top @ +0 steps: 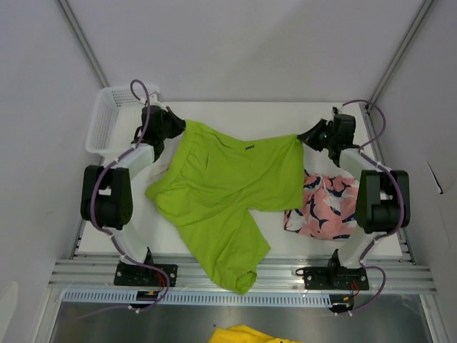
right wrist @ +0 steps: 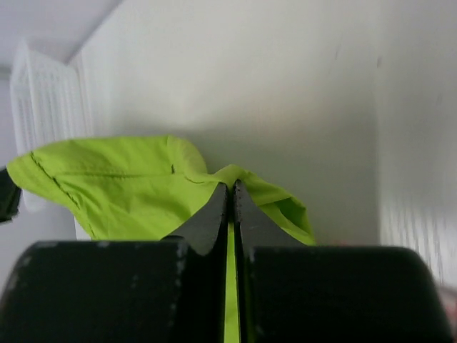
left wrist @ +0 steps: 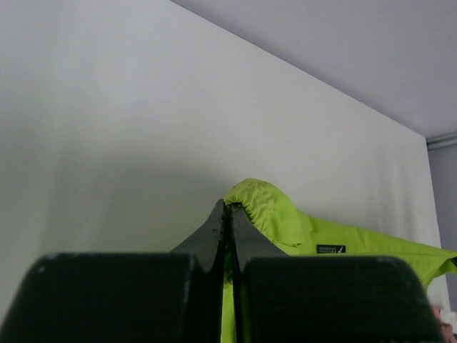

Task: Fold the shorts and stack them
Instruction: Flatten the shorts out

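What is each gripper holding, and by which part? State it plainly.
Both hold the lime green shorts: the left gripper pinches one waistband corner, the right gripper a leg hem corner.

Left arm [top: 114, 196], right arm [top: 378, 200]: white links, black joint housings, purple-grey cables [top: 141, 81], black base plates [top: 146, 274]; fingers [left wrist: 207, 239] black, scuffed.
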`<control>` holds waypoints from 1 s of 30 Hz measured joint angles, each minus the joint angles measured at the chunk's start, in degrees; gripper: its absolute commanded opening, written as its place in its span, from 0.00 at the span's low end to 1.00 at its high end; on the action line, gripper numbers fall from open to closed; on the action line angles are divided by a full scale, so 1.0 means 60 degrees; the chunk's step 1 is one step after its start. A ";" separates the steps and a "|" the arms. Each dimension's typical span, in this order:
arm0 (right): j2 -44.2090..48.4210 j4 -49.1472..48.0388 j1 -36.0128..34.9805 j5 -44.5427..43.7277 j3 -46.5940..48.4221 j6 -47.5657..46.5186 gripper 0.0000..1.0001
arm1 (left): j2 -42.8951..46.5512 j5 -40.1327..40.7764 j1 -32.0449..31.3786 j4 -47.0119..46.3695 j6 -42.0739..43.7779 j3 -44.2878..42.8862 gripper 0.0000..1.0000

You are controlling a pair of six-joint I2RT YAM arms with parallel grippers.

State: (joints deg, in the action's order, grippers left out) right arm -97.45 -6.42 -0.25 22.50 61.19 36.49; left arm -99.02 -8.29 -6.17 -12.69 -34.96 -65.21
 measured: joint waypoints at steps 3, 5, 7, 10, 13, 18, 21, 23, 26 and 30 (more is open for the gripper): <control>-0.1457 -0.0266 0.0186 -0.0073 0.1504 0.0186 0.00 | -0.0958 -0.0237 0.0350 -0.0015 -0.0295 -0.0860 0.04; -0.2284 -0.0313 0.0259 -0.0142 0.2441 0.0277 0.20 | -0.1548 -0.0423 0.0586 0.0025 -0.0455 -0.1428 0.45; -0.3177 -0.0175 0.0280 -0.0200 0.3650 0.0495 0.66 | -0.1934 -0.0514 0.0765 0.0087 -0.0663 -0.1836 0.76; -0.4003 0.0623 0.0266 -0.0579 0.5133 0.0357 0.91 | -0.2109 -0.0576 0.0947 0.0605 -0.0892 -0.2251 0.99; -0.4218 0.1395 0.0200 -0.1115 0.6084 0.0157 0.91 | -0.2022 -0.0492 0.1002 0.1020 -0.0903 -0.2528 0.99; -0.2962 0.1519 0.0153 -0.1279 0.4710 -0.0113 0.76 | -0.0896 -0.0397 0.0940 0.1606 -0.0739 -0.2091 0.99; -0.1963 0.1785 -0.0036 -0.1224 0.3676 -0.0382 0.67 | 0.0015 -0.0237 0.0769 0.2178 -0.0393 -0.1942 0.99; -0.1373 0.1967 -0.0361 -0.1202 0.3166 -0.0627 0.62 | 0.0670 -0.0051 0.0495 0.2583 -0.0109 -0.1869 0.99; -0.0379 0.2350 -0.1235 -0.1260 0.2313 -0.1005 0.57 | 0.1770 0.0036 0.0109 0.2969 0.0153 -0.1355 0.99; 0.1319 0.2951 -0.2758 -0.1483 0.0820 -0.1311 0.56 | 0.3158 0.0000 0.0018 0.3461 0.0189 -0.0076 0.99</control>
State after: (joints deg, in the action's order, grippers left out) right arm -89.54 11.29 -16.80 13.61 66.11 28.62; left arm -80.07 -8.29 -6.07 8.08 -33.82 -65.67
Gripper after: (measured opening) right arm 0.565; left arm 0.990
